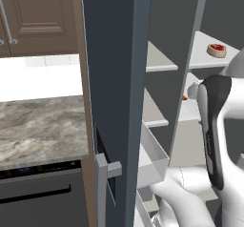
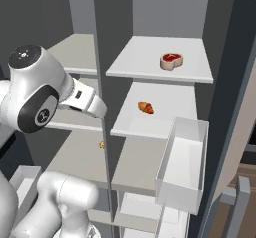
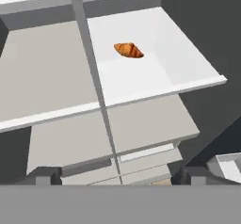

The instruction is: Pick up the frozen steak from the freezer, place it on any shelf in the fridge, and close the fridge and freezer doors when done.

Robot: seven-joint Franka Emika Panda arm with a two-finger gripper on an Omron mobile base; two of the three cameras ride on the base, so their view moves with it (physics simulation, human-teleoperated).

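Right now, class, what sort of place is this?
Most likely a home kitchen: an open side-by-side fridge with a steak on a shelf, brown wooden cabinets and a marble-look counter.

The arm [image 2: 35, 99] is showing smooth, glossy white shells, rounded and bulbous at each link. A dark grey disc with small pale marks is capping the big joint, and a black band is running along the forearm [image 1: 213, 126]. Two small dark fingertips [image 3: 44, 176] are looking blocky.
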